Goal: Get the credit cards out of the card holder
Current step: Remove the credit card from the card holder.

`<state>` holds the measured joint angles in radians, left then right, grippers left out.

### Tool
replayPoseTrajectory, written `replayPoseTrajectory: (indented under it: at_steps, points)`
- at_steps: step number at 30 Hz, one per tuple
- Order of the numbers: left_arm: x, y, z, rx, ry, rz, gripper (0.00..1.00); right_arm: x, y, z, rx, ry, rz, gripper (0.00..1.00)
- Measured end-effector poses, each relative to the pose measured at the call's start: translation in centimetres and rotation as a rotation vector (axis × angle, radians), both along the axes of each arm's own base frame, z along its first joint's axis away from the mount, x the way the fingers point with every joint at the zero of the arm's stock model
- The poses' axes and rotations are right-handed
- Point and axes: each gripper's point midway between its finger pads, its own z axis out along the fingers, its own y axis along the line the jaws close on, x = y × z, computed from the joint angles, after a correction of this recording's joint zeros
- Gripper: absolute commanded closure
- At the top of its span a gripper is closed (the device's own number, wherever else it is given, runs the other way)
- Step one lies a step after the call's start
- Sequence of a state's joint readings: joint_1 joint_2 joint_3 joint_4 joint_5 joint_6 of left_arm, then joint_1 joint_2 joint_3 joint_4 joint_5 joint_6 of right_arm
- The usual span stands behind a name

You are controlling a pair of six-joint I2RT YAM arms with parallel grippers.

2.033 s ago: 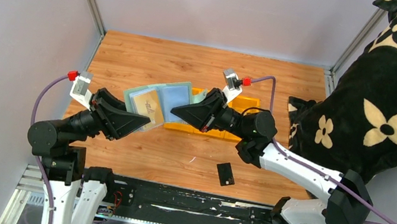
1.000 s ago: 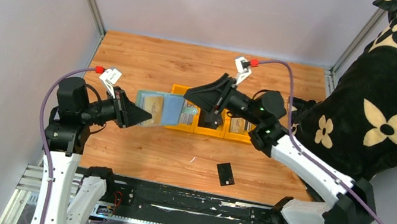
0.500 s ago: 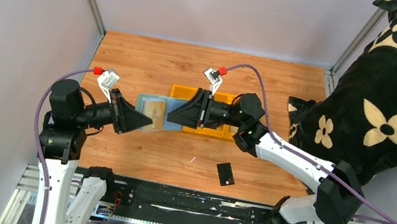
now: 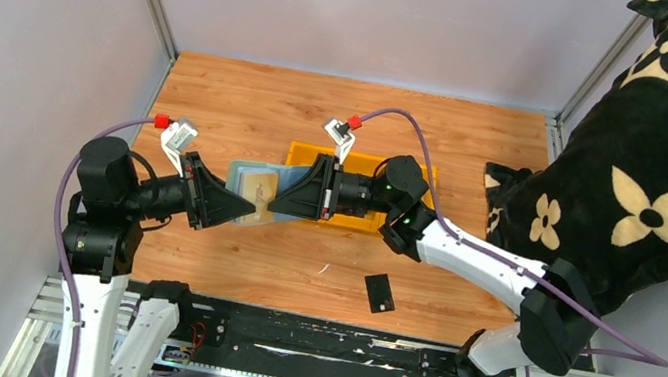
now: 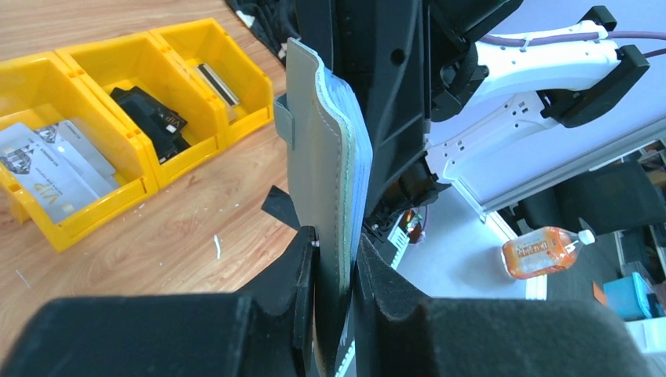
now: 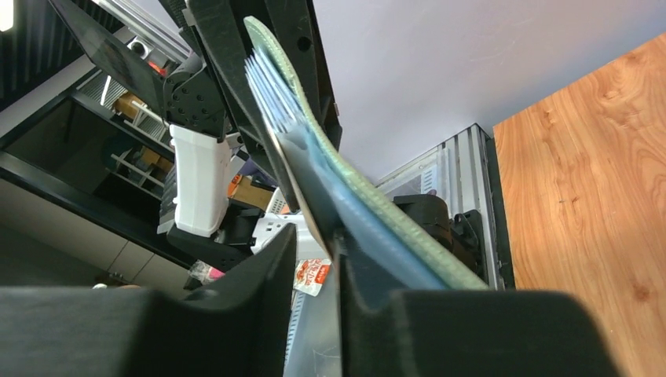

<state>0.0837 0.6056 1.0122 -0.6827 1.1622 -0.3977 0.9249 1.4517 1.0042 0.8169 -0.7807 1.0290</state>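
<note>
- While the card holder was clamped edge-on by the left gripper, a steady hold was needed.
- An inner leaf was straddled by the right gripper; whether it was pinched could not be told.

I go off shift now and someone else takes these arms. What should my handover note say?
Left gripper: shut on the card holder, holding it up on edge.
Right gripper: closing on a thin inner layer of the holder; whether that is a card or a sleeve cannot be told.
Done: the black card lies on the table; the silvery-grey card lies in an end yellow bin.
Left: draw out whatever the right gripper closes on and check the pockets; their contents are hidden here.
</note>
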Motion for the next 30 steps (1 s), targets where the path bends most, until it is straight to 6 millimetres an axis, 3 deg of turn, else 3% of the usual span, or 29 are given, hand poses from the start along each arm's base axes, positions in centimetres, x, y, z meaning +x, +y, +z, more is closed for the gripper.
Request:
replayPoseTrajectory:
  at_steps: [4, 7, 10, 12, 17, 25, 30]
  points:
    - [-0.1, 0.1, 0.1, 0.001, -0.008, 0.008, 0.80, 0.3, 0.4, -0.4, 0.001, 0.011, 0.006, 0.91]
    - [-0.1, 0.1, 0.2, -0.002, -0.010, 0.009, 0.57, 0.2, 0.5, -0.2, 0.020, 0.021, 0.022, 0.98]
    - [-1.0, -0.3, 0.4, -0.021, -0.001, -0.043, 0.44, -0.4, 0.6, 0.6, 0.065, 0.023, 0.054, 1.00]
    - [-1.8, -0.6, 0.6, -0.038, 0.014, -0.086, 0.40, -0.9, 0.6, 1.2, 0.098, 0.022, 0.076, 1.00]
    - [-3.2, -1.0, 0.8, -0.069, 0.039, -0.173, 0.45, -1.4, 0.5, 1.8, 0.142, 0.028, 0.109, 1.00]
    - [-3.4, -1.2, 0.9, -0.093, 0.075, -0.234, 0.76, -1.8, 0.2, 2.0, 0.166, 0.019, 0.127, 1.00]
    - [-3.2, -1.1, 0.8, -0.092, 0.083, -0.230, 0.82, -2.3, -0.6, 2.2, 0.175, -0.003, 0.122, 1.00]
